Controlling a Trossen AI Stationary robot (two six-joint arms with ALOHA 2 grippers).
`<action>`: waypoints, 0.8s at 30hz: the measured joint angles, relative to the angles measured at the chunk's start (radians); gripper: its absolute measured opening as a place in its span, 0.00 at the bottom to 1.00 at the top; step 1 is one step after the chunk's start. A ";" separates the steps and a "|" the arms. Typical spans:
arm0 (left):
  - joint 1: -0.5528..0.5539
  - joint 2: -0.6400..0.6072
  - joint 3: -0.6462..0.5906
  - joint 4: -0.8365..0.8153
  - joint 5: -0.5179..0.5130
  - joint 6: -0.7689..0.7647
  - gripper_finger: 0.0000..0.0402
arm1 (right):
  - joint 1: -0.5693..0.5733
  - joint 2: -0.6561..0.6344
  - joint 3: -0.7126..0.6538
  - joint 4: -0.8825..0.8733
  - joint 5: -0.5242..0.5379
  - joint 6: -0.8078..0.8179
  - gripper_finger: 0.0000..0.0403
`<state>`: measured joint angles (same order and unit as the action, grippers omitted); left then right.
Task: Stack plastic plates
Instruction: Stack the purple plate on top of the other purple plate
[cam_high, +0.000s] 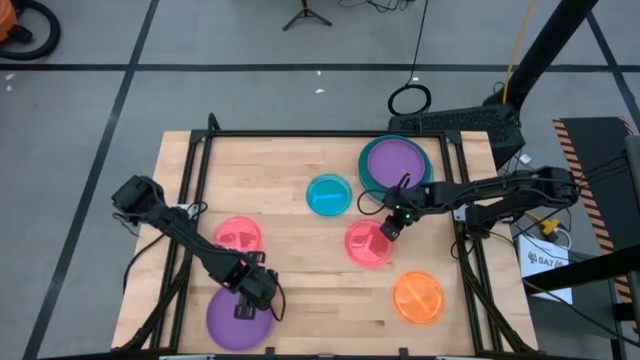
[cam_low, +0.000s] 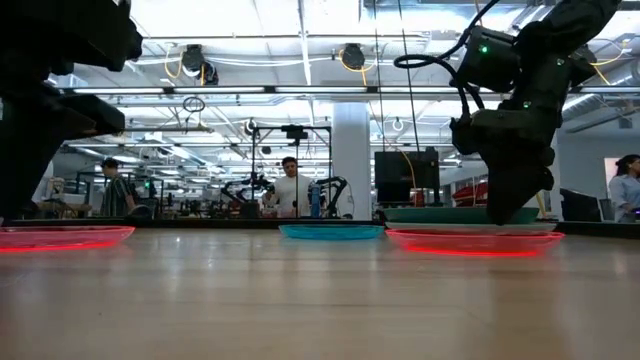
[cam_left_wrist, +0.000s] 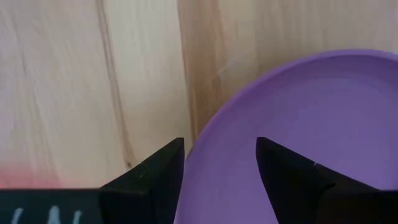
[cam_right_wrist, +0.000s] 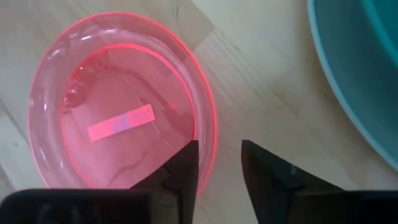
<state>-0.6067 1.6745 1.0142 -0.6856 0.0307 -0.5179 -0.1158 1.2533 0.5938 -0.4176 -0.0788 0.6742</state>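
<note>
Right pincer (cam_right_wrist: 219, 163) is straddling, narrowly parted, the pink-red plate's (cam_high: 366, 243) two o'clock rim; left pincer (cam_left_wrist: 220, 171) is half open across the purple plate's (cam_high: 238, 318) twelve o'clock rim.

Two dark, near-black jointed arms are seen, each built of slim links joined by bulkier rounded housings. Black cables are looped along both. A small green light is shown near the wrist of the right arm. Each arm is ended by a gripper, the left gripper (cam_high: 246, 298) and the right gripper (cam_high: 389, 229), formed of two flat, wedge-shaped black fingers (cam_left_wrist: 149, 180).
</note>
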 joint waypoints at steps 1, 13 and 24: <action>-0.002 0.000 0.000 0.000 -0.007 0.000 0.51 | 0.000 0.000 0.000 -0.004 0.000 0.003 0.31; 0.022 0.000 0.000 -0.034 -0.077 0.141 0.51 | 0.000 -0.008 0.000 -0.022 -0.031 0.022 0.34; 0.029 0.075 0.001 0.054 0.022 0.175 0.50 | 0.000 -0.063 0.000 -0.007 -0.028 0.019 0.34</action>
<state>-0.5780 1.7493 1.0156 -0.6316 0.0527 -0.3424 -0.1158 1.1899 0.5938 -0.4251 -0.1068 0.6933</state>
